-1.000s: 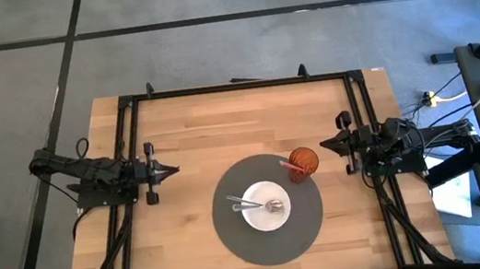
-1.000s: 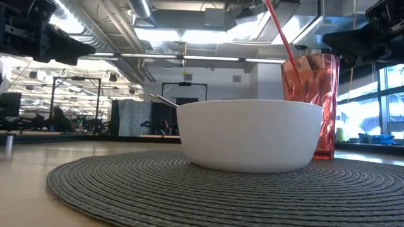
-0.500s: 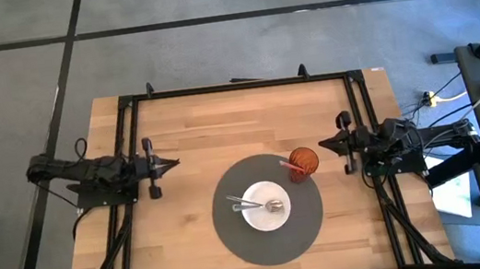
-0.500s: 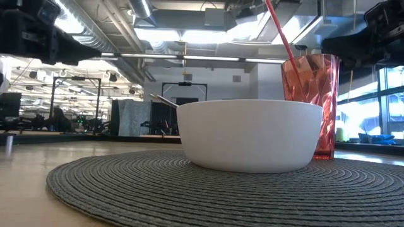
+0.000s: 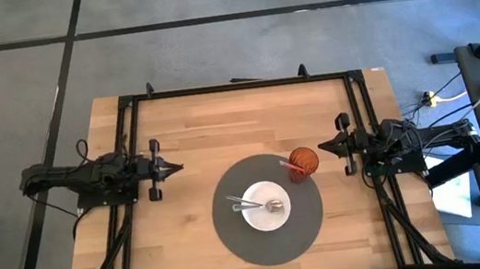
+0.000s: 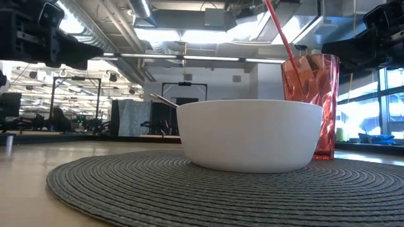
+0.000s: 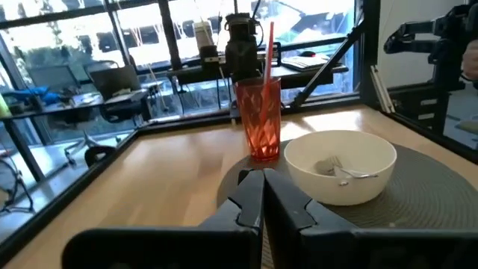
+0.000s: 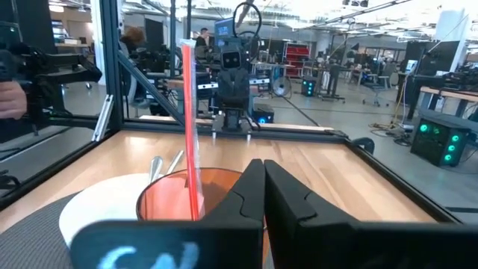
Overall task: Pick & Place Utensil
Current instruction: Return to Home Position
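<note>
A white bowl [image 5: 266, 205] sits on a round grey placemat [image 5: 234, 233] near the table's middle, with silver utensils [image 5: 251, 205] lying in it, handles resting on its rim. A red tumbler [image 5: 302, 162] with a red straw [image 6: 280, 31] stands on the mat's far right part. My left gripper [image 5: 177, 168] is shut, held level above the table left of the mat, pointing at it. My right gripper [image 5: 321, 146] is shut, level, just right of the tumbler. Neither touches anything.
A black frame [image 5: 234, 87] runs around the wooden table's far and side edges. Bare wood lies on the far side of the mat and to its left. Beyond the table there are desks, monitors and other robot rigs.
My left arm has swung a little, but its gripper has barely moved and still points at the right side; it has stayed shut. The bowl, tumbler and utensils have not moved.
</note>
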Action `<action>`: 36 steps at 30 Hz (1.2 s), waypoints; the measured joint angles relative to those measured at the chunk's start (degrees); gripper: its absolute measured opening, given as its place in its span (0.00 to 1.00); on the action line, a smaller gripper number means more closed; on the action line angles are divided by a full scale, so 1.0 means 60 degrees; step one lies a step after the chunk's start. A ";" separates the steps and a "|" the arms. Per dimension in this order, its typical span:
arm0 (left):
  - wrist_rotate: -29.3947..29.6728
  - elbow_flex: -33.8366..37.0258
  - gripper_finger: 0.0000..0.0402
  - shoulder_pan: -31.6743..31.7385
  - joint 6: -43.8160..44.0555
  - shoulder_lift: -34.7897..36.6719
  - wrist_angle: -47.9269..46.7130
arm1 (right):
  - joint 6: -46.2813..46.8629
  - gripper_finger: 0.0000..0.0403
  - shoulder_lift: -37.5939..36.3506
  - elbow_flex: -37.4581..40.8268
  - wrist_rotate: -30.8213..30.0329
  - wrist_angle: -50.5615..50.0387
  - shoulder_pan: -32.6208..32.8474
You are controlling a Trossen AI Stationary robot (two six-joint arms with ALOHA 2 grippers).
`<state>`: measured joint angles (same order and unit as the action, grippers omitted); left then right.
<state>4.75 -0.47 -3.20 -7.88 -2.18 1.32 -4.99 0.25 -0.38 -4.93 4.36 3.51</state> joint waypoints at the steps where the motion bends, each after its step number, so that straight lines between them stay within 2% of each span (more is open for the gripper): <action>1: -0.0014 0.0000 0.01 0.0027 0.0022 -0.0043 -0.0001 | 0.0000 0.00 0.0000 0.0000 0.0000 0.0000 0.0000; 6: 0.0016 0.0000 0.00 0.0171 0.0022 -0.0144 0.0000 | 0.0174 0.01 0.0000 0.0000 0.0000 0.0189 0.0000; 17: 0.0038 0.0000 0.01 0.0190 0.0272 -0.0144 0.0015 | 0.0288 0.10 0.0000 -0.0004 -0.0076 0.0481 0.0000; 36: 0.0045 0.0000 0.01 0.0186 0.0276 -0.0144 0.0024 | 0.0305 0.11 0.0000 -0.0004 -0.0076 0.0477 0.0000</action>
<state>5.02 -0.47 -2.09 -6.23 -3.05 1.47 -3.17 0.25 -0.40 -5.39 7.22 3.51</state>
